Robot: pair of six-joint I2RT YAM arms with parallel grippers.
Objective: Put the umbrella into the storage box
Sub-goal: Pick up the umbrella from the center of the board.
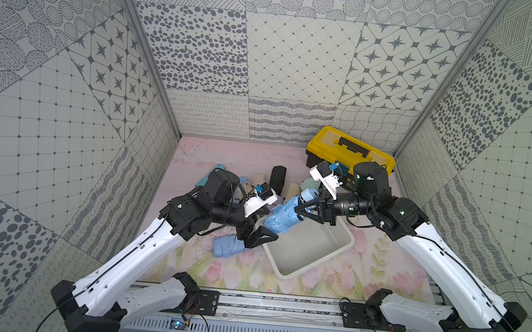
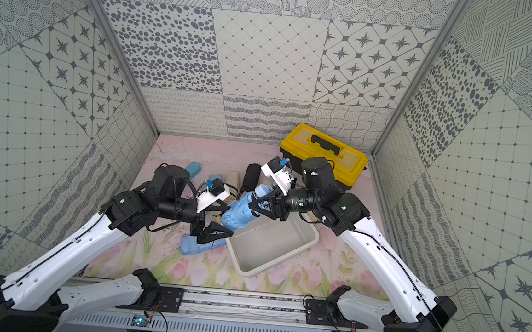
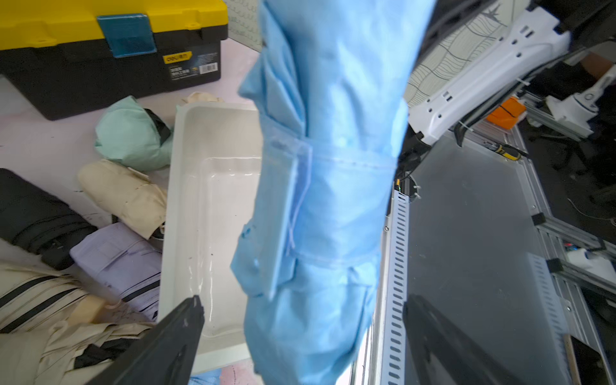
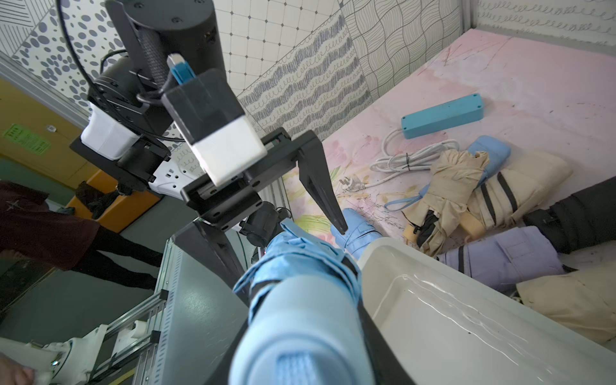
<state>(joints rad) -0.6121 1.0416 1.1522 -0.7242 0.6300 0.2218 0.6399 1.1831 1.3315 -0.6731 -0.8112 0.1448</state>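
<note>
Patterned wall panels close in a desk covered by a pink floral mat, with the white box near its middle, empty.

The right end effector is clamped on the blue umbrella near its smooth handle. The umbrella hangs slanted above the box's corner nearest the left arm, not inside. I cannot tell whether its low end is over the inside or just outside the rim. The left end effector is spread wide, its jaws straddling the umbrella's fabric without gripping it.

My worries:
- Only one end is held, so the long body could swing or slide out of the clamp.
- Released here, it may hit the rim and tip outward.
- Carried sideways, the loose folds and strap could catch on the left's open jaws.
- The two arms are close together above the box, so a careless move risks a knock.
- The box looks light, so a push on its rim may shift it.

A second blue umbrella lies on the desk against the box's outer wall, under the left end effector. Beyond the box's far rim lies a pile of folded umbrellas: black, lilac, mint and beige. A toolbox stands farther back, and a power strip lies past the pile.
</note>
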